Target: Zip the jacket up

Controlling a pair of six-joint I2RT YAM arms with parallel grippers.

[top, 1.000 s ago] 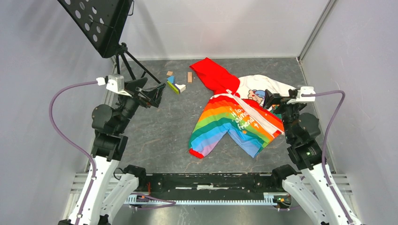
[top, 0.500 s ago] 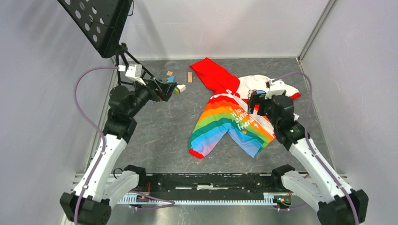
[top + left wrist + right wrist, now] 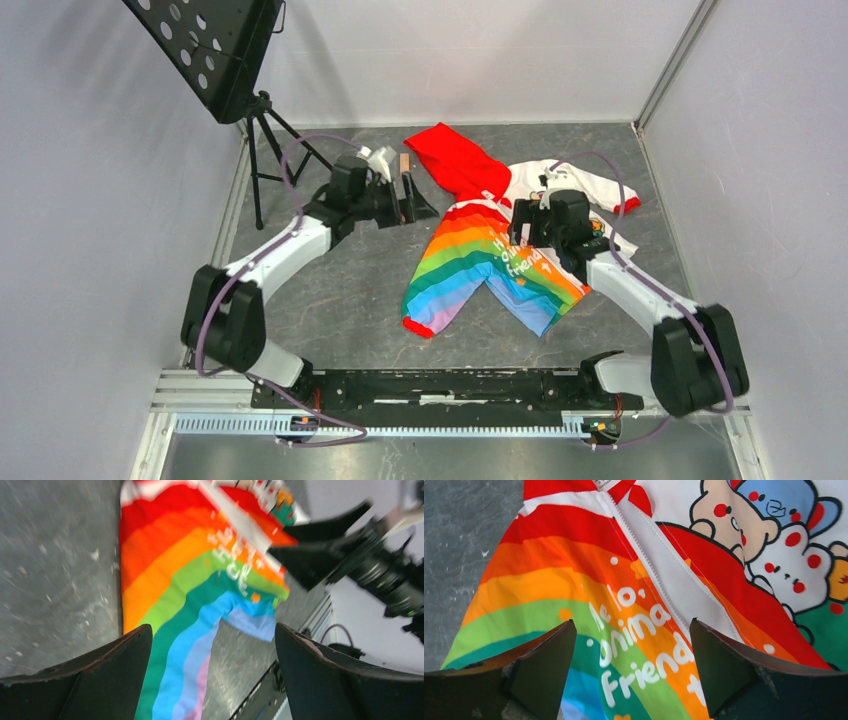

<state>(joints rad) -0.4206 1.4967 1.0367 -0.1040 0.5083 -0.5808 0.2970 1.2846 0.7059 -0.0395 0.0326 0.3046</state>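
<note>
The jacket (image 3: 478, 262) lies flat mid-table, its red hood (image 3: 447, 156) toward the back and its rainbow front with white lettering facing up. The white zipper (image 3: 659, 575) runs diagonally between the rainbow front and the panel with the cartoon bear (image 3: 734, 520). My right gripper (image 3: 520, 226) hovers open over the lettering beside the zipper, with nothing between its jaws (image 3: 631, 635). My left gripper (image 3: 418, 203) is open and empty just left of the jacket's upper edge, and its wrist view looks along the rainbow panel (image 3: 170, 580).
A black music stand (image 3: 215, 50) on a tripod (image 3: 262, 150) stands at the back left. A small wooden block (image 3: 404, 160) lies by the left gripper near the hood. Grey walls close in the table, and the arm rail (image 3: 450, 385) runs along the front.
</note>
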